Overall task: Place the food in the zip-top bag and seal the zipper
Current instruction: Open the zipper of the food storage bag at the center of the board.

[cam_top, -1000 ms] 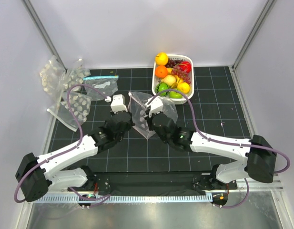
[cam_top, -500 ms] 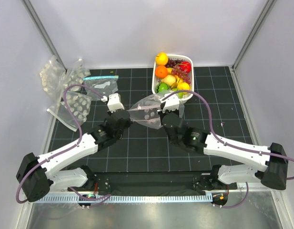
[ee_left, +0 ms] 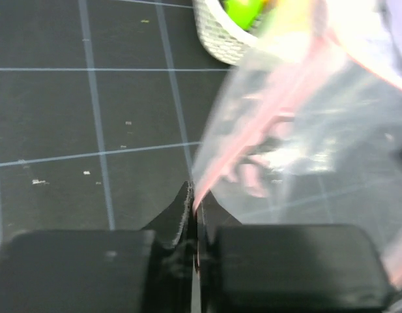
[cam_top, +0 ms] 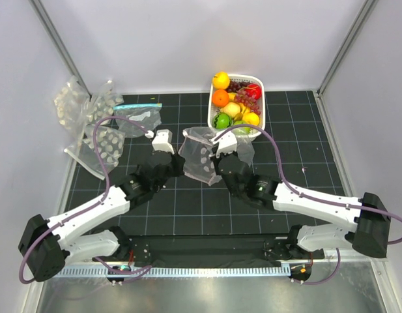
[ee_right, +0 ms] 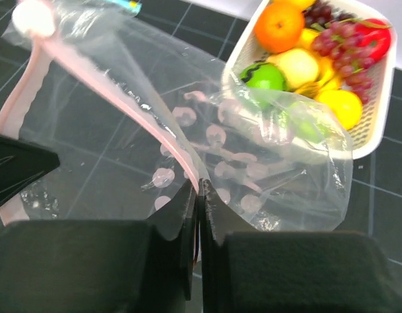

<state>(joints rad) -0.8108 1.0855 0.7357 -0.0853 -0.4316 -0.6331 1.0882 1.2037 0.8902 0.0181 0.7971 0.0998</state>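
The zip-top bag (cam_top: 199, 156), clear with white dots, hangs between my two grippers over the mat, just in front of the fruit basket. My left gripper (cam_top: 176, 163) is shut on the pinkish zipper (ee_left: 236, 140) at the bag's left mouth edge. My right gripper (cam_top: 217, 162) is shut on the zipper (ee_right: 132, 104) further along, with the bag (ee_right: 253, 163) spread beyond it. The food (cam_top: 234, 104), an orange, lemons, grapes, green fruit and a red piece, lies in the white basket (cam_top: 212, 112), also seen in the right wrist view (ee_right: 376, 130). The bag looks empty.
Several other clear dotted bags (cam_top: 100, 140) lie at the left of the mat, and a flat bag with a teal strip (cam_top: 139, 114) lies near them. White walls close in the back and sides. The black grid mat (cam_top: 285, 156) lies under everything.
The grippers have drawn closer together, so the bag, stretched out half a second ago, now hangs slacker and bunched. The right arm has moved back left; both keep their grip.
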